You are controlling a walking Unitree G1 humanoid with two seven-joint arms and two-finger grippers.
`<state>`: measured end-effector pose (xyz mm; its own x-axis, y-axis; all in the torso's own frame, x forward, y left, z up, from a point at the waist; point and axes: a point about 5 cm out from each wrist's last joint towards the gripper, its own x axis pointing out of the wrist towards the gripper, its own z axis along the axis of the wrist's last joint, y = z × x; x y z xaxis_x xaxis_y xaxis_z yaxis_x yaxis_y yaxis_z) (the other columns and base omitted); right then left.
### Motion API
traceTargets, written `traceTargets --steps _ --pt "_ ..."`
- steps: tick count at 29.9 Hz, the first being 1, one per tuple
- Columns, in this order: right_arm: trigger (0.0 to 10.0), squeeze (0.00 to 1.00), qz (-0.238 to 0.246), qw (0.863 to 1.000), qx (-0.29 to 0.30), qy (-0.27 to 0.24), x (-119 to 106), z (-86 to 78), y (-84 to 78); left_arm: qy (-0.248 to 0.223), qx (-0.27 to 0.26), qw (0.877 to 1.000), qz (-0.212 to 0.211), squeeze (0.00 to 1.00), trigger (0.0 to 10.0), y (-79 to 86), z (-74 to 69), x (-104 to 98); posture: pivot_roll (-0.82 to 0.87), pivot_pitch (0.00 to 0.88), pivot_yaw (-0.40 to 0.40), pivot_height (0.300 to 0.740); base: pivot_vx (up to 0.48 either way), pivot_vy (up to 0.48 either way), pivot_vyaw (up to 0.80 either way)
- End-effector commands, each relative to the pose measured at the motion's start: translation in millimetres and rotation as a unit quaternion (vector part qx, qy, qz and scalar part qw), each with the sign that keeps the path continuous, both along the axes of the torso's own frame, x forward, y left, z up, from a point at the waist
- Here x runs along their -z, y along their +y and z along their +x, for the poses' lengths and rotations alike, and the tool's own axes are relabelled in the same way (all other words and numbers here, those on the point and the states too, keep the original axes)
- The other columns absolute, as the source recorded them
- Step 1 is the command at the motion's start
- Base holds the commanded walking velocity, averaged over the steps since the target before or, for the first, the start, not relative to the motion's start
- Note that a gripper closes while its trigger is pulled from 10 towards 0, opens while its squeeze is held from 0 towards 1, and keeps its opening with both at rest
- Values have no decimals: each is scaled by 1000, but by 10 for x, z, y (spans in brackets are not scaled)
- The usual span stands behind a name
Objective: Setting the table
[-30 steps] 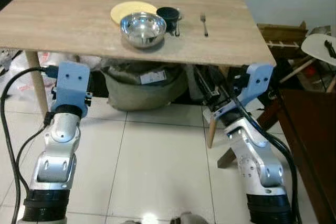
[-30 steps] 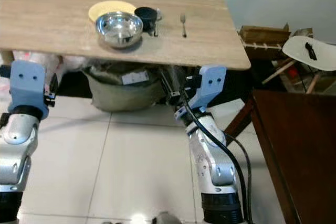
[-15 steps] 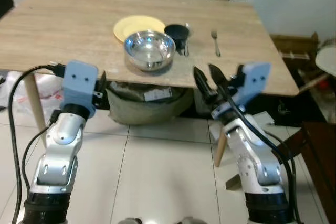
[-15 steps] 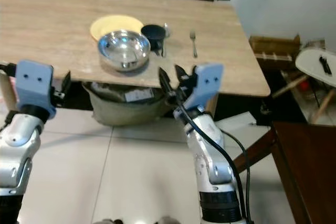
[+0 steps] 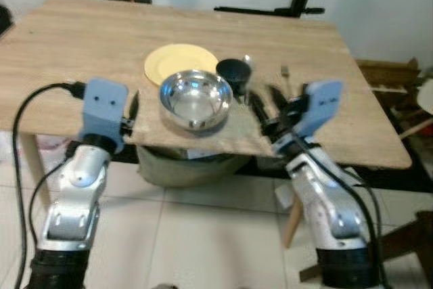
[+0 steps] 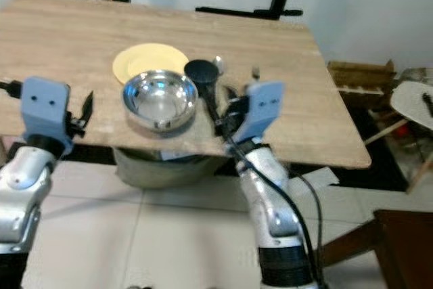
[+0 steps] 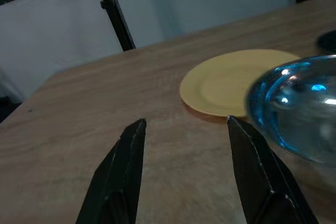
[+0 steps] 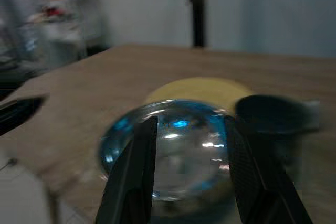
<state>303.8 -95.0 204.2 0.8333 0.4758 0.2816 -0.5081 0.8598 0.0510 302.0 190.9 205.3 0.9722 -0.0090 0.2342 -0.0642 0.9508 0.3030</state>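
- Left end effector (image 7: 184, 174), fingers spread, empty, over the worktop (image 5: 81, 38) edge.
- Steel bowl (image 5: 195, 99) sits between it and the right end effector (image 8: 189, 171), also spread.
- Yellow plate (image 5: 180, 63), dark cup (image 5: 234, 72) just beyond.

Both silver arms are raised in front of the robot's body, forearms angled up and forward, each topped by a pale blue wrist block. The left gripper (image 5: 133, 107) sits at about ten o'clock from the body, its two black fingers (image 7: 123, 169) spread apart and pointing ahead toward twelve. The right gripper (image 5: 268, 101) is up at roughly two o'clock, angled inward toward eleven, its fingers (image 8: 135, 174) likewise parted with a wide gap between them. Black cables loop from each wrist back along the arms. Neither gripper holds anything.
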Motion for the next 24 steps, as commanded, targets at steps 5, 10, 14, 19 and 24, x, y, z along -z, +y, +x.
traceTargets --steps 5,10,14,19,24 --pt "10000 0 -48 999 -8 20 91 35 52 7 8 1000 -3 0 10000 -24 -13 32 -76 38 30 740 423 0 0" --pt "10000 0 -115 991 36 49 200 191 88 24 59 998 0 0 10000 -82 -77 58 -75 38 30 740 49 0 0" --pt "10000 0 -146 986 33 71 232 225 41 50 135 989 29 0 10000 -127 -193 84 -67 39 26 740 0 0 0" --pt "10000 1000 -165 983 28 81 226 213 -51 53 139 988 42 0 10000 -70 -222 67 -66 39 22 740 0 0 0" --pt "10000 1000 -182 979 33 87 190 196 -171 54 141 988 42 0 10000 -64 -226 59 -74 36 17 740 0 0 0"
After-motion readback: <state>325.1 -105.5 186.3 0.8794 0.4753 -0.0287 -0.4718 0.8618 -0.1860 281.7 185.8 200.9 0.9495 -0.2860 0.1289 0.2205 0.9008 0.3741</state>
